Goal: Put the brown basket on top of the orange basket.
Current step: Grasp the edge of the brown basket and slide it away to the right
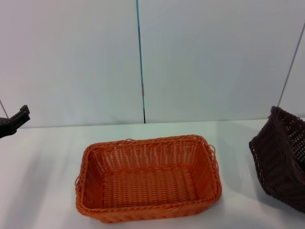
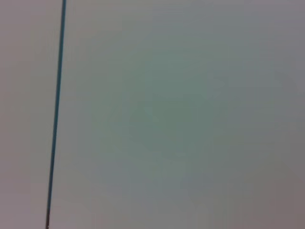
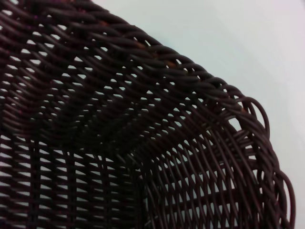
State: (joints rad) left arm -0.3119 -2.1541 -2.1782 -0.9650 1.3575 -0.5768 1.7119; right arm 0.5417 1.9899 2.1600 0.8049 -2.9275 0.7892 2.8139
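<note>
The orange basket (image 1: pixel 147 183) stands empty and upright on the white table, in the middle near the front. The brown basket (image 1: pixel 281 162) is at the right edge of the head view, steeply tilted with its opening facing right, and partly cut off by the frame. Its lower corner is close to the table; I cannot tell if it touches. The right wrist view is filled by its dark woven wall and braided rim (image 3: pixel 119 119). My right gripper shows in no view. My left gripper (image 1: pixel 16 119) is at the far left edge, above the table and well away from both baskets.
The white table (image 1: pixel 43 167) runs from the front back to a pale wall with a thin dark vertical seam (image 1: pixel 140 62). The left wrist view shows only that wall and the seam (image 2: pixel 56 114). A gap of bare table separates the two baskets.
</note>
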